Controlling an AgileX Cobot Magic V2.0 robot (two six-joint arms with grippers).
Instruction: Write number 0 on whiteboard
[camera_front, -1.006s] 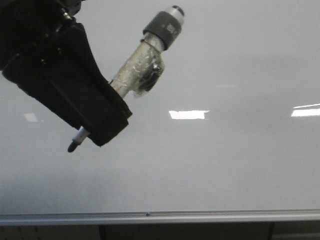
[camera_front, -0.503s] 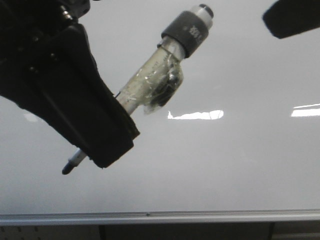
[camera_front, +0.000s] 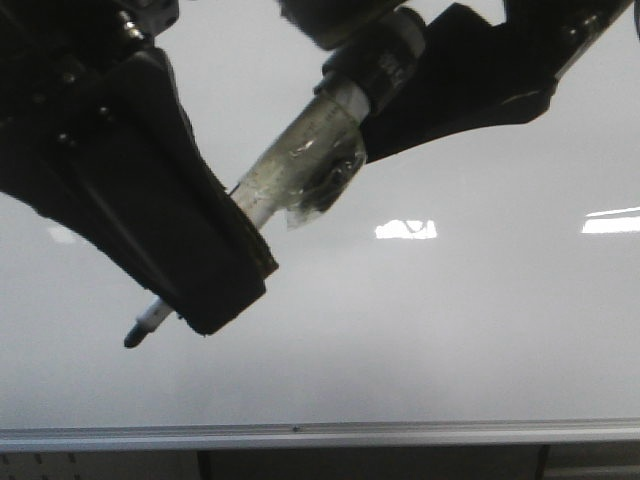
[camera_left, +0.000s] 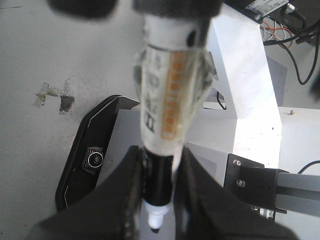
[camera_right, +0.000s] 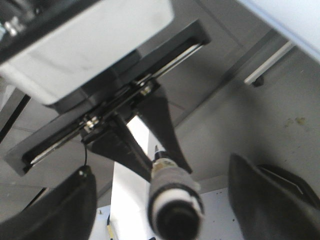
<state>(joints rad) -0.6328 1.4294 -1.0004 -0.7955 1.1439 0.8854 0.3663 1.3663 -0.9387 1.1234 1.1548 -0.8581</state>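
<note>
Two tools on one marker (camera_front: 300, 170): left tool (camera_left: 157, 200) clamps the barrel, right tool (camera_right: 160, 200) open around the back end at 1 o'clock. Close right tool to take marker over from left; whiteboard (camera_front: 450, 340) has no 0.

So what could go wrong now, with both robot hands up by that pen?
The right gripper is open around the back end of the marker, which the left gripper holds. If it closes off-centre, it could twist the marker in the left fingers. Also, no mark is visible on the whiteboard yet, so a tilted tip could make the number wobbly.
</note>
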